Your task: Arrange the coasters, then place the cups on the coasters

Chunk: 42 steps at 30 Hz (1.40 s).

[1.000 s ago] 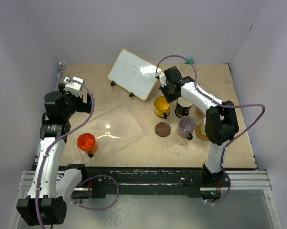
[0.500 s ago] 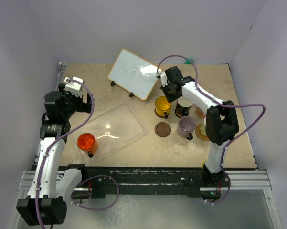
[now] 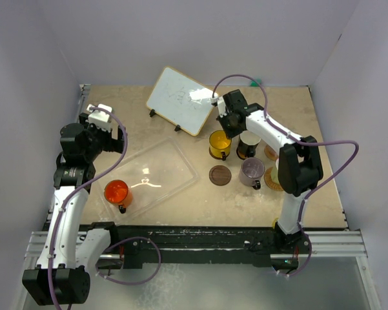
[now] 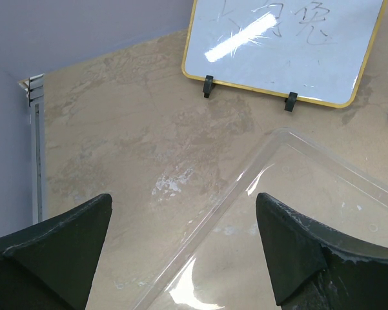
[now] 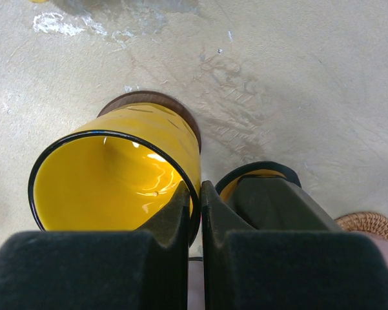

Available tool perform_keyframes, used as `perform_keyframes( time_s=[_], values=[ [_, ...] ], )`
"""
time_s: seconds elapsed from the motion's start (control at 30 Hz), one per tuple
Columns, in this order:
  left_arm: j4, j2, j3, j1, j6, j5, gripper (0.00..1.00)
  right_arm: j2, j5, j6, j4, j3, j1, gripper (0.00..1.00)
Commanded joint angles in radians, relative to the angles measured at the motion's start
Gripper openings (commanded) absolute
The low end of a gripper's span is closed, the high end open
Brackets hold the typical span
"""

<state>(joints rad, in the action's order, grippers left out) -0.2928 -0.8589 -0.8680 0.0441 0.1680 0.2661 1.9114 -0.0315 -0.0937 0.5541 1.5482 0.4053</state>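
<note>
My right gripper (image 3: 224,131) (image 5: 195,188) is shut on the rim of the yellow cup (image 3: 218,143) (image 5: 116,181), one finger inside and one outside by its handle. A dark brown coaster (image 5: 156,101) shows under that cup. A black cup (image 3: 248,145) and a mauve-grey cup (image 3: 252,171) stand to its right. An empty dark brown coaster (image 3: 219,175) lies in front of the yellow cup. An orange-red cup (image 3: 117,192) sits in the clear tray (image 3: 174,161). My left gripper (image 3: 112,137) (image 4: 184,200) hangs open above the tray's left rim (image 4: 245,187), holding nothing.
A small whiteboard (image 3: 181,100) (image 4: 284,45) stands on clips at the back centre. Two more coasters (image 3: 270,153) (image 3: 272,180) lie partly under the right arm, and a tan woven one (image 5: 369,226) shows in the right wrist view. The table's left edge (image 4: 35,129) is near the left gripper.
</note>
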Motion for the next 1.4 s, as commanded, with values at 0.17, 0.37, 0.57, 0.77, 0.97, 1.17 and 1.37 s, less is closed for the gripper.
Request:
perform_keyframes(
  time_s=[0.17, 0.37, 0.57, 0.77, 0.97, 1.17, 1.37],
  values=[
    [0.043, 0.014, -0.002, 0.006, -0.002, 0.019, 0.89, -0.05, 0.046, 0.03, -0.024, 0.037, -0.002, 0.0],
    [0.043, 0.013, 0.0, 0.007, -0.001, 0.019, 0.89, -0.042, 0.045, 0.028, -0.02, 0.034, -0.002, 0.0],
    [0.04, 0.014, -0.003, 0.007, 0.001, 0.016, 0.9, -0.032, 0.035, 0.024, -0.018, 0.026, -0.003, 0.02],
    [0.035, 0.015, -0.004, 0.007, 0.003, 0.016, 0.9, -0.03, 0.025, 0.027, -0.011, 0.029, -0.002, 0.14],
    [0.034, 0.013, -0.004, 0.007, 0.008, 0.016, 0.9, -0.04, 0.021, 0.024, -0.008, 0.036, -0.001, 0.22],
    [0.014, 0.012, -0.011, 0.007, 0.043, 0.0, 0.9, -0.061, 0.016, 0.009, -0.008, 0.037, -0.002, 0.34],
    [-0.017, 0.02, -0.012, 0.007, 0.085, -0.018, 0.9, -0.099, -0.004, -0.009, -0.019, 0.045, -0.002, 0.49]
  ],
)
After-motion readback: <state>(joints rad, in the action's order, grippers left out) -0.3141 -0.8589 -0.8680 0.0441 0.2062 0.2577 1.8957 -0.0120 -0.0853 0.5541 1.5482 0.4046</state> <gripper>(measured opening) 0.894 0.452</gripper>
